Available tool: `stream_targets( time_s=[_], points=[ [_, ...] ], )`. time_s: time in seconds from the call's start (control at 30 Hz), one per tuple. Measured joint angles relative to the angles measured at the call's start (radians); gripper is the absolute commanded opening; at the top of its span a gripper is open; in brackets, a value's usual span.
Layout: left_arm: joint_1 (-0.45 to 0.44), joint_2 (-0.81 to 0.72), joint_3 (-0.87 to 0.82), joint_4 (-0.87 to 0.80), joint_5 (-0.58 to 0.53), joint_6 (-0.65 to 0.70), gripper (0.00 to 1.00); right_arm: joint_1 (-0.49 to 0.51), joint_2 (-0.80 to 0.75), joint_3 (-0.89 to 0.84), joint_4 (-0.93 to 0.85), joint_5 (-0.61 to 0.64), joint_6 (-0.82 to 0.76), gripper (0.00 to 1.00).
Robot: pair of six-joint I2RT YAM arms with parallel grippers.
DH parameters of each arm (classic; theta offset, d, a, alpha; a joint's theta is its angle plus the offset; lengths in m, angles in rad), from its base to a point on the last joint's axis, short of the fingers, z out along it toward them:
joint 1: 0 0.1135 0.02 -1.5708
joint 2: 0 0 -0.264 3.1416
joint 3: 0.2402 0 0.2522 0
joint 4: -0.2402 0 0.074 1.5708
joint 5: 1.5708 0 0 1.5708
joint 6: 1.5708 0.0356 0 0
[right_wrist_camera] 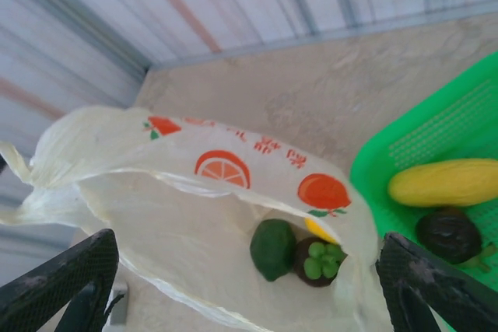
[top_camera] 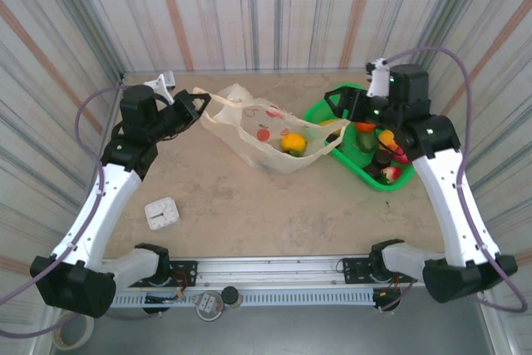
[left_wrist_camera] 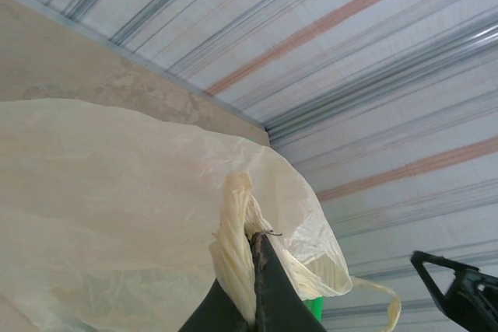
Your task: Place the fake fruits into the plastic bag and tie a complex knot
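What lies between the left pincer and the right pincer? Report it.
In the top view the plastic bag fills that stretch. The left pincer is shut on its handle, the open right pincer hangs above its other end, and fake fruits lie inside.

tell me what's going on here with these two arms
The left claw is shut on a handle of the plastic bag, holding its mouth up. The right claw hangs open at that mouth, holding nothing. A green fruit and a dark purple fruit lie in the bag; more fruits sit in the green basket. No knot tied yet.
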Motion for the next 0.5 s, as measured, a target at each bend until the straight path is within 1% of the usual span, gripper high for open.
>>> stream_targets(
  time_s=[0.1, 0.17, 0.2, 0.33, 0.5],
  points=[
    [-0.005, 0.0, 0.002, -0.033, -0.024, -0.001, 0.0, -0.086, -0.051, -0.071, 0.038, -0.013, 0.047, 0.73],
    [-0.005, 0.0, 0.002, -0.048, -0.031, -0.005, 0.0, -0.137, -0.048, -0.113, 0.048, -0.019, 0.08, 0.66],
    [-0.005, 0.0, 0.003, -0.053, -0.032, -0.006, 0.0, -0.163, -0.034, -0.133, 0.049, -0.017, 0.096, 0.64],
    [-0.01, 0.0, 0.007, -0.066, -0.037, -0.007, 0.0, -0.214, 0.084, -0.208, 0.051, 0.0, 0.117, 0.62],
    [-0.024, 0.0, 0.016, -0.077, -0.04, -0.004, 0.0, -0.196, 0.278, -0.259, 0.055, 0.027, 0.111, 0.63]
  ],
)
